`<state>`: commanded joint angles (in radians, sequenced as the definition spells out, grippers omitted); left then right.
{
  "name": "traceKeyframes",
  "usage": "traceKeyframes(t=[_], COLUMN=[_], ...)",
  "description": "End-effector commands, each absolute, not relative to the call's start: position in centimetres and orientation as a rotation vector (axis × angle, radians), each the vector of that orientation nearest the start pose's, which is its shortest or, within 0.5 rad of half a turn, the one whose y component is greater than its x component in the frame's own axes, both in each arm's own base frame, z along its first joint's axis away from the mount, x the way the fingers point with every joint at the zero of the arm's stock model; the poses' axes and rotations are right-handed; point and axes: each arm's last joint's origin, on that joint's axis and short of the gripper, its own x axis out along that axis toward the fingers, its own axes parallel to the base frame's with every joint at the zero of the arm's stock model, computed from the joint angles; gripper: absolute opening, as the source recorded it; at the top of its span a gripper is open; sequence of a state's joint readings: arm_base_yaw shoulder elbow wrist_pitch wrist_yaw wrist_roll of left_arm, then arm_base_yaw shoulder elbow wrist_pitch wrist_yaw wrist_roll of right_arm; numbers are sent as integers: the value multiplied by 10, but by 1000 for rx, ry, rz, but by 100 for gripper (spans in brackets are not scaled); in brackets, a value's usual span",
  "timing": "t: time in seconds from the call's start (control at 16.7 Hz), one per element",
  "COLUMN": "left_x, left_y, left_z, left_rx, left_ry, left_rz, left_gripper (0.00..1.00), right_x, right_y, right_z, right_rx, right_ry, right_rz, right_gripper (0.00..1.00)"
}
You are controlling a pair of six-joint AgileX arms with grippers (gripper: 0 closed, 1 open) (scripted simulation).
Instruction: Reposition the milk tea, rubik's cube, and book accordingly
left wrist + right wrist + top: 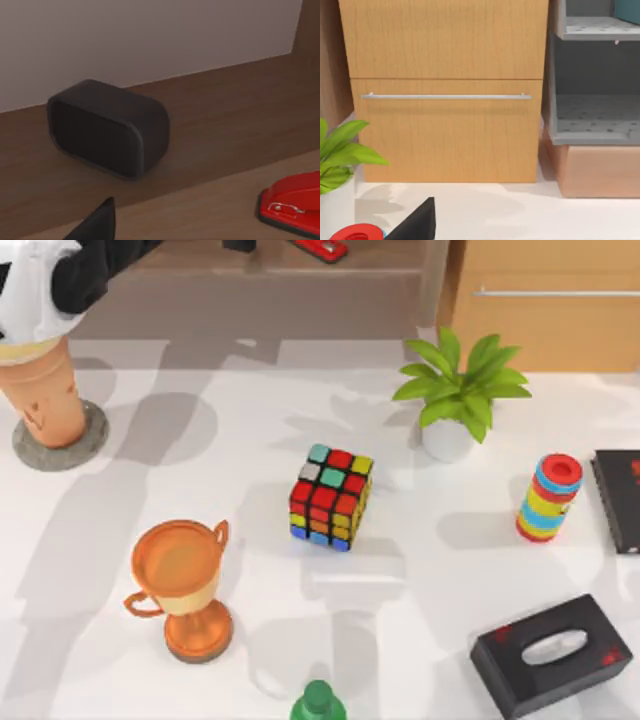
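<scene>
The milk tea [40, 390], a tapered terracotta cup, stands upright on a grey coaster [88, 438] at the table's far left. My left arm [55, 275] passes over its top, hiding the rim. One black fingertip [97, 225] shows in the left wrist view. The rubik's cube [331, 497] sits alone at mid table. A teal-blue corner [628, 10], probably the book, rests on the upper grey shelf in the right wrist view. That view also shows a black fingertip [417, 220] of my right gripper, facing the wooden cabinet [445, 90].
An orange trophy [185, 585] stands front left and a green bottle top [318, 703] at the front edge. A potted plant [455, 400], a ring stack [548, 498], a black slab [620, 500] and a black tissue box [550, 652] fill the right side. A black speaker [107, 127] and red stapler [292, 202] sit behind.
</scene>
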<state>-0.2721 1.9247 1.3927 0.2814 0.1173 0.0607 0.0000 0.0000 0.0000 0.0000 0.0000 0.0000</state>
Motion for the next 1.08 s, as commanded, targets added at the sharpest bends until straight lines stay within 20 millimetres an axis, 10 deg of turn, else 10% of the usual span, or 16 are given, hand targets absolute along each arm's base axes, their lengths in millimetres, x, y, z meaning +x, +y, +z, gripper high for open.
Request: traceKeyframes(t=[0.54, 1.08], left_x=[416, 376], left_y=[-239, -283], left_z=[245, 214], left_rx=[141, 275], left_ry=[1056, 1541], left_rz=[-468, -287], left_gripper=[100, 100], right_x=[106, 106], right_y=[-1, -1], right_z=[160, 160], right_rx=[0, 0], right_ry=[0, 0], right_rz=[0, 0], right_gripper=[100, 100])
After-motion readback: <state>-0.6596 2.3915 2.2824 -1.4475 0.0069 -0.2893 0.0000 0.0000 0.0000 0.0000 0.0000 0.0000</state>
